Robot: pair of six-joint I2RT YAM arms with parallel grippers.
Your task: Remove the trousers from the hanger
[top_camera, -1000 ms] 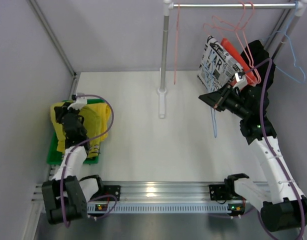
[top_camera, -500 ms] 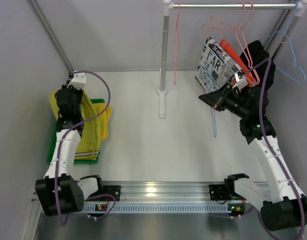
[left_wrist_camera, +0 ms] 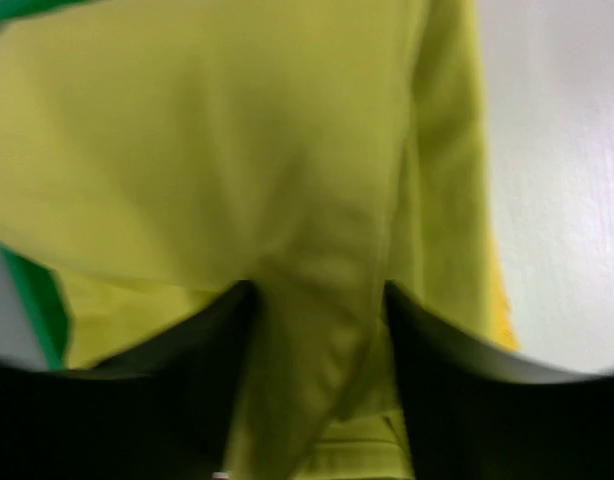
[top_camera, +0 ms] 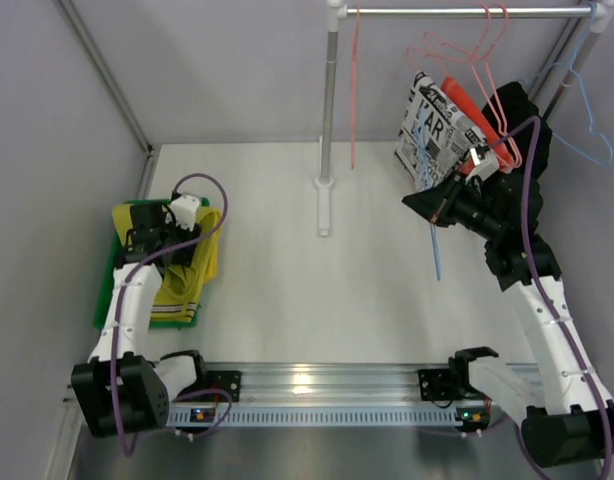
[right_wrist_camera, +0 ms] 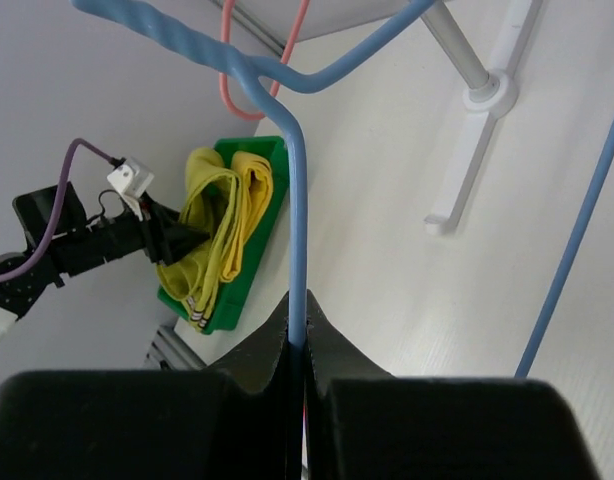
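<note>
The trousers (top_camera: pixel 192 275) lie in the bin (top_camera: pixel 102 305), but a fold sits between the fingers of the half-open left gripper (left_wrist_camera: pixel 317 295) and may get pulled out, while the right gripper (right_wrist_camera: pixel 299 315) pinches the blue hanger (right_wrist_camera: pixel 298 220).

The trousers (left_wrist_camera: pixel 237 150) hide most of the green tray (top_camera: pixel 104 300).

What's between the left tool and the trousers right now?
Nothing visible. The left tool is right at the trousers in the green tray, its fingers apart with a fold of the cloth between them.
</note>
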